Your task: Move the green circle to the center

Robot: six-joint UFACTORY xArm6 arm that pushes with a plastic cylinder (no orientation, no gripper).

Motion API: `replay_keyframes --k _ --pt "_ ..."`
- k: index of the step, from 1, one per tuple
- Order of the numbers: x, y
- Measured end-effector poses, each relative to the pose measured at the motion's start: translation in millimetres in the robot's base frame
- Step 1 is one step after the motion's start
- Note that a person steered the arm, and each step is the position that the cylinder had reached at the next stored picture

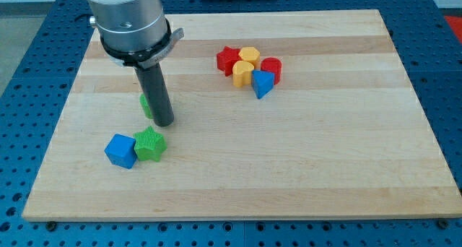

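nearest the view's bottom, the wooden board is seen as by far the biggest thing, with the middle of it left bare. next in size comes the rod, whose lower end, my tip, is planted on the board toward the view's left. no fingers are fitted, so nothing can be clenched or released; only pushing is possible. the green circle is mostly hidden behind the rod, only a sliver being seen just to the view's left of it, touching or nearly so. that's the bit everything hangs on: the circle sits on the left side of my tip, and the center lies to the right, so a push from here looks workable only once the tip is brought round to the circle's far left. a green star and blue cube are parked just below, touching. a red, yellow and blue cluster is well apart, up top.
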State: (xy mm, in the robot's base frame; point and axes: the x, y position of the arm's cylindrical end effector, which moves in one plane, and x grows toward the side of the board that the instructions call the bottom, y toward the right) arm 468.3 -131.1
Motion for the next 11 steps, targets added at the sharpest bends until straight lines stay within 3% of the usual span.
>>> replay_keyframes --k 2,3,6,8,9,11 --pt "-4 -79" --pt "-13 -88" --pt "-20 13" --pt "-44 -57" --pt "-59 -45" --pt "-51 44"
